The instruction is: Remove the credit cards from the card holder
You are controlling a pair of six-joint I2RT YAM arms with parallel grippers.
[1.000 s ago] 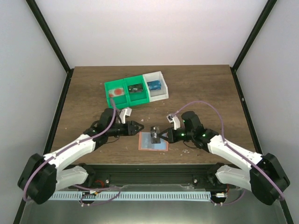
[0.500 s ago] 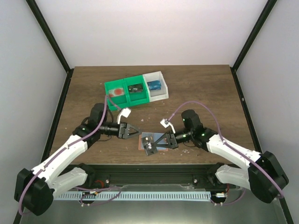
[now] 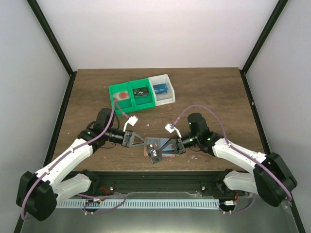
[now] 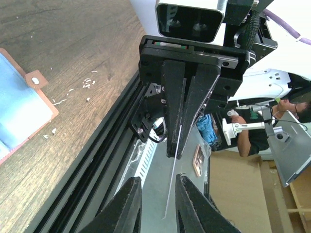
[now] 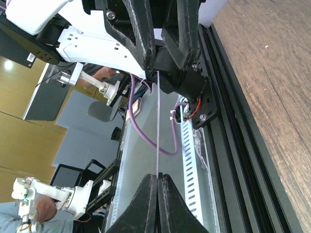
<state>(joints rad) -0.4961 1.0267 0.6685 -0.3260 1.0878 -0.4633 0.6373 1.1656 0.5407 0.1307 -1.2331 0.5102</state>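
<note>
Handover stage of card removal, seen from above and from both wrists. The small, flat salmon-pink folding card holder (image 4: 19,114) lies opened, pale blue inner face up, at 6 o'clock on the brown wooden table (image 3: 214,92), close to the near edge. The right gripper (image 3: 162,151) has its fingers pressed together on a thin, stiff, dark plastic credit card with pale markings (image 3: 155,155), lifted over the holder's near left corner. Both wrist views show this card edge-on as a pale line. The left gripper (image 3: 140,141), at 9 o'clock of the card, is only slightly open and closing. In the wrist views its fingers (image 4: 129,204) stand one on either side of the card's free end without touching it. Judged step: passing the extracted card from right to left. The next move would call for the left fingers to close squarely on the flat faces before the right lets go, since a thin card can easily twist or slip. How far the card reaches into the left gripper's gap cannot be settled from these views. The right arm covers much of the holder, so any card remaining inside is not visible. At 12 o'clock stand a green plastic bin (image 3: 146,102) and a white plastic bin (image 3: 170,97). A blue item (image 3: 161,88) in the white one is too small to identify.
</note>
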